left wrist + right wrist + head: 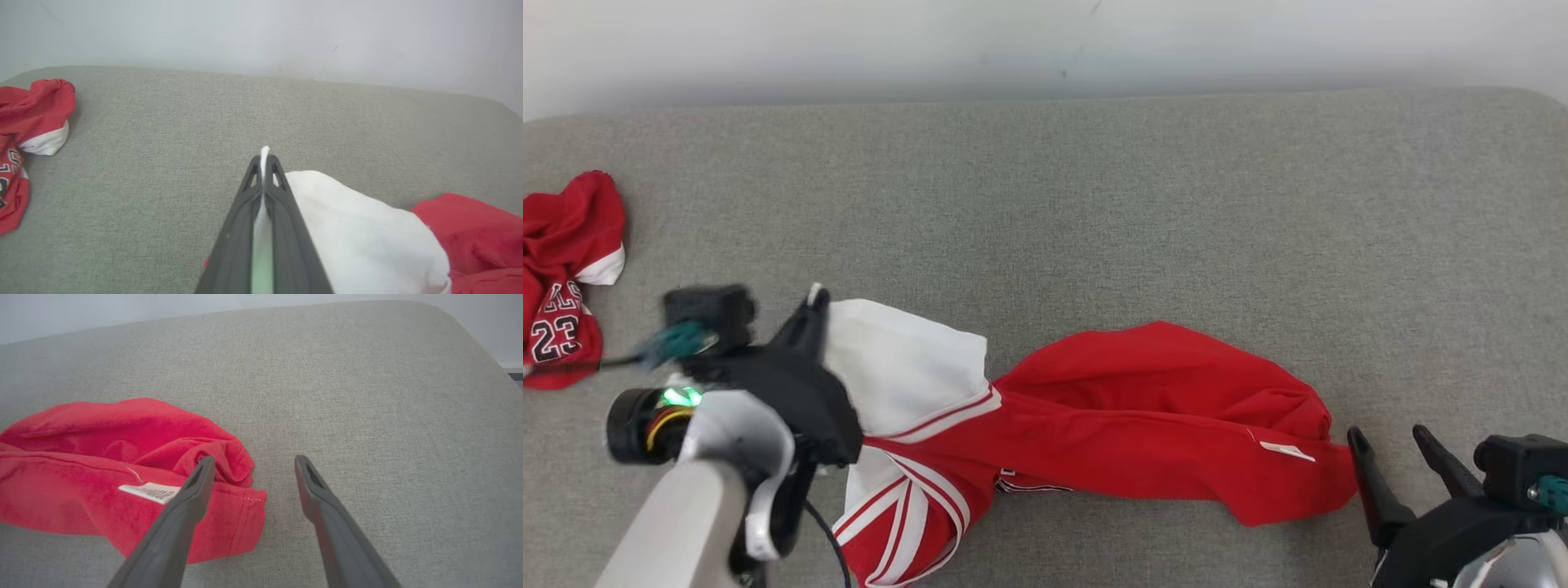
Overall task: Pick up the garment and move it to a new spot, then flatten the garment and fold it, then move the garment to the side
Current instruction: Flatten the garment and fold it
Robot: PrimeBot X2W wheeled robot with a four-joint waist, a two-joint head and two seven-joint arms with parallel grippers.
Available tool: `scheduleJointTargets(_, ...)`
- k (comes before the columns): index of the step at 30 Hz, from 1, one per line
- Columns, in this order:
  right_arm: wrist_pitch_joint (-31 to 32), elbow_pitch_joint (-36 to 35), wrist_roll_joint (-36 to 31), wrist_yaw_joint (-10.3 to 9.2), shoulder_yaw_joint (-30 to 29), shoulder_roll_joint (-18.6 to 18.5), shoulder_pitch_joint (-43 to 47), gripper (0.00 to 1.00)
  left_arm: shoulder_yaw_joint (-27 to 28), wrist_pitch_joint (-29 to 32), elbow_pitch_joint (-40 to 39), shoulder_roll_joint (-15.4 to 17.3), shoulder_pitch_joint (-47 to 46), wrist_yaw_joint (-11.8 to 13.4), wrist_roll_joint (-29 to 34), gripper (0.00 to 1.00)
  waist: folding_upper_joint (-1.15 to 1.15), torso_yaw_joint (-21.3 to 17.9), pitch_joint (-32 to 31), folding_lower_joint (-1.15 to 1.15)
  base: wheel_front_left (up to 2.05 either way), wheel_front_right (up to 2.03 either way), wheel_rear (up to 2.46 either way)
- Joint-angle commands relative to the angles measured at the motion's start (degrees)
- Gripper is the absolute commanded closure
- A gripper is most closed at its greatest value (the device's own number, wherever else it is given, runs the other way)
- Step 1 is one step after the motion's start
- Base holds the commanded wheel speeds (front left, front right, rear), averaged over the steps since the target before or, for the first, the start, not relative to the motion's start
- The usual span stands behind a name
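Note:
A red garment (1143, 408) with a white panel (898, 367) and red-and-white striped trim lies stretched across the grey cushion (1094, 204). My left gripper (813, 300) is shut on the white panel's edge; in the left wrist view white cloth (264, 153) pokes out between the closed fingers (282, 196), and the panel (359, 228) drapes to the right. My right gripper (1388, 437) stands open beside the garment's right end. In the right wrist view its left finger (196, 490) overlaps the red hem (229, 522) near a white label (149, 492), with the other finger (314, 490) over bare cushion.
A second red jersey (564, 278) with the number 23 lies crumpled at the cushion's far left, also seen as a red jersey (28, 134) in the left wrist view. A pale wall (1045, 41) runs behind the cushion. The cushion's corner rounds off at the far right (470, 330).

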Motion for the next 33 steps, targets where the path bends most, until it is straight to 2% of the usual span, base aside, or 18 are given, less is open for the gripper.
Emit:
scheduleJointTargets(1,1.29,-1.08,0.12,0.2,0.41,-0.13,0.79,0.0,1.48,-1.7,-1.62,0.33,1.85,-0.21,-1.33,1.0,0.0,0.02,0.23,0.0,0.0,0.0,0.0)
scheduleJointTargets(9,3.11,-0.45,-1.89,0.2,0.72,0.64,-0.42,0.0,6.55,-5.74,-4.57,0.53,7.17,-1.64,-6.77,1.0,0.0,-0.44,0.53,0.0,0.0,0.0,0.0)
scheduleJointTargets(18,7.62,3.88,-2.5,0.2,-0.11,1.12,-0.87,0.0,8.2,-5.43,-4.32,1.85,7.72,-1.68,-8.33,1.0,0.0,-0.91,0.22,0.0,0.0,0.0,0.0)
scheduleJointTargets(27,6.74,10.33,-0.48,0.2,2.54,0.28,-5.53,0.0,8.03,-4.44,-4.72,2.55,6.62,-1.46,-8.5,1.0,0.0,-1.24,0.91,0.0,0.0,0.0,0.0)
scheduleJointTargets(28,6.5,11.04,-0.29,0.2,2.61,0.14,-5.95,0.15,7.89,-4.38,-4.68,2.52,6.52,-1.52,-8.5,1.0,0.0,-1.18,0.97,0.0,0.0,0.0,0.0)
scheduleJointTargets(30,6.14,12.19,0.06,0.2,2.84,-0.07,-6.61,0.54,7.66,-4.25,-4.54,2.51,6.46,-1.59,-8.5,1.0,0.0,-1.06,1.01,0.0,0.0,0.0,0.0)
scheduleJointTargets(31,5.97,12.51,0.12,0.2,2.91,-0.11,-6.74,0.63,7.59,-4.27,-4.48,2.53,6.51,-1.49,-8.5,1.0,0.0,-1.02,1.02,0.0,0.0,0.0,0.0)
scheduleJointTargets(32,5.8,12.93,0.15,0.2,2.92,-0.14,-6.9,0.89,7.52,-4.24,-4.41,2.58,6.52,-1.49,-8.46,1.0,0.0,-0.97,1.01,0.0,0.0,0.0,0.0)
scheduleJointTargets(33,5.75,13.26,0.22,0.2,2.89,-0.19,-7.12,1.0,7.48,-4.22,-4.4,2.61,6.43,-1.43,-8.42,1.0,0.0,-0.92,0.96,0.0,0.0,0.0,0.0)
